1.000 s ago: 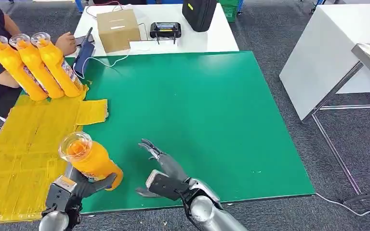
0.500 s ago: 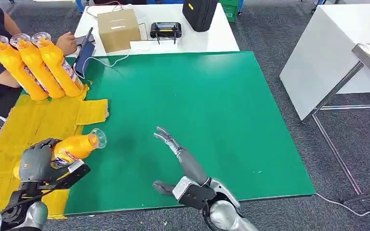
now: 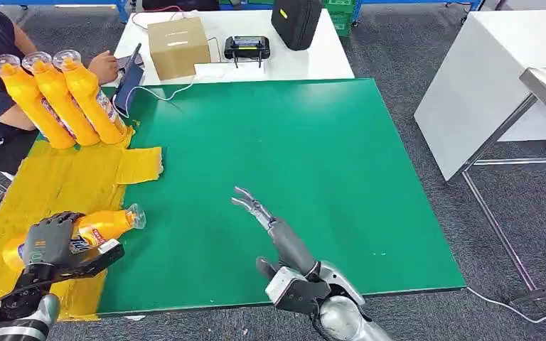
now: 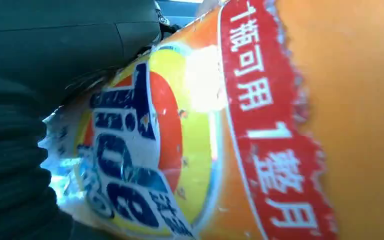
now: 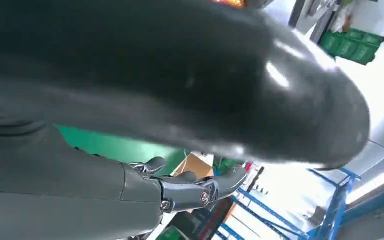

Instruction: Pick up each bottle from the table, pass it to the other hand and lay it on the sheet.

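Now the left hand (image 3: 48, 245), at the lower left of the head view, has swung outward over the yellow sheet (image 3: 43, 186) and tipped its orange bottle (image 3: 94, 227) from upright a second ago to nearly flat, cap pointing toward the green mat (image 3: 306, 163). Its fingers wrap the bottle's body, and the left wrist view confirms the label (image 4: 145, 150) pressed close against the palm. The bottle has dropped a little lower than it was half a second ago and looks close to the sheet, though whether it touches yet cannot be told. The right hand (image 3: 274, 227) at lower centre has stretched out flat above the mat, fingers spread and holding nothing, so the handover appears done and what remains is probably lowering and release. Three more orange bottles (image 3: 60, 99) stand side by side at the upper left, resting on the far end of the sheet, well apart from the held one. A person (image 3: 0, 78) sits at the left edge with a hand near a tablet (image 3: 126, 78); on the white table (image 3: 313, 60) at the top stand a cardboard box (image 3: 178, 44), a controller (image 3: 246, 46) and a black case (image 3: 296, 20). Nothing seems to block the spot beneath the bottle; a loose flap of sheet (image 3: 138, 163) lies further up.
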Action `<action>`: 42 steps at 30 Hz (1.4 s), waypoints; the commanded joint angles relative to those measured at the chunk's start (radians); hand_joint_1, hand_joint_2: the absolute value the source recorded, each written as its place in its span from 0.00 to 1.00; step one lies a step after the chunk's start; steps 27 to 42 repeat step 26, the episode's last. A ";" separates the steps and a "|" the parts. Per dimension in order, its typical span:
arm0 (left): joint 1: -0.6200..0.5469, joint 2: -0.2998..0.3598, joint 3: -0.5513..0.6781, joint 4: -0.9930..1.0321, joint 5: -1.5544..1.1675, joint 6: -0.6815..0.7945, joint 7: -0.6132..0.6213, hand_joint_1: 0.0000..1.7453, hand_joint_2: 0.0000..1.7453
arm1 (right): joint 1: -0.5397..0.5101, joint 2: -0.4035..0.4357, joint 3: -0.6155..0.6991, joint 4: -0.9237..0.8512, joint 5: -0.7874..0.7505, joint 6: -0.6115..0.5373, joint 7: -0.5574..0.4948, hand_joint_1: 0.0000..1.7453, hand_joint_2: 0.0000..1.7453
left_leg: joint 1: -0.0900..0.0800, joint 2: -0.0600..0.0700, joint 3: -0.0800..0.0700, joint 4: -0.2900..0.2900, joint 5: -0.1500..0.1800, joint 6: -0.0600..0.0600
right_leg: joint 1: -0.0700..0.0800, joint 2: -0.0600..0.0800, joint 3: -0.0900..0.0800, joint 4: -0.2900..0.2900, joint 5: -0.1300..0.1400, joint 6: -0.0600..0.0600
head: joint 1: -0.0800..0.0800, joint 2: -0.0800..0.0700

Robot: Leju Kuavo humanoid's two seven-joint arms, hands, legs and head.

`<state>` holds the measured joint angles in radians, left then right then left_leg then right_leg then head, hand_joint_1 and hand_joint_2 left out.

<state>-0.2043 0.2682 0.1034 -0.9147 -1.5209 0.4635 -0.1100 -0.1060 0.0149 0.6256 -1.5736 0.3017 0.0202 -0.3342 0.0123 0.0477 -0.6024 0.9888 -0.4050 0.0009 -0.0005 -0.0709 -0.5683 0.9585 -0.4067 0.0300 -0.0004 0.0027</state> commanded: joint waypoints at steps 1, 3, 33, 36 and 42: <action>0.015 -0.014 0.016 0.162 0.010 -0.015 -0.033 0.00 1.00 | -0.023 -0.040 0.019 0.012 -0.002 -0.001 -0.003 0.00 0.00 | -0.002 0.001 0.004 -0.002 0.000 0.000 | -0.002 0.008 0.002 0.000 0.001 0.000 | 0.000 0.000; 0.035 -0.014 0.012 0.126 -0.003 -0.017 -0.055 0.00 1.00 | -0.027 -0.040 0.019 0.020 -0.005 0.001 -0.003 0.00 0.00 | -0.002 0.000 0.006 -0.002 0.000 0.000 | -0.003 0.006 0.004 0.001 0.000 0.000 | 0.000 0.000; 0.044 -0.380 0.212 -0.501 1.169 -0.289 -0.514 0.00 0.00 | -0.011 0.132 -0.115 0.225 0.158 -0.245 -0.016 0.00 0.00 | -0.002 -0.009 -0.005 0.002 0.001 0.002 | -0.003 0.000 -0.005 0.004 0.000 0.003 | 0.001 0.000; 0.044 -0.380 0.212 -0.501 1.169 -0.289 -0.514 0.00 0.00 | -0.011 0.132 -0.115 0.225 0.158 -0.245 -0.016 0.00 0.00 | -0.002 -0.009 -0.005 0.002 0.001 0.002 | -0.003 0.000 -0.005 0.004 0.000 0.003 | 0.001 0.000; 0.044 -0.380 0.212 -0.501 1.169 -0.289 -0.514 0.00 0.00 | -0.011 0.132 -0.115 0.225 0.158 -0.245 -0.016 0.00 0.00 | -0.002 -0.009 -0.005 0.002 0.001 0.002 | -0.003 0.000 -0.005 0.004 0.000 0.003 | 0.001 0.000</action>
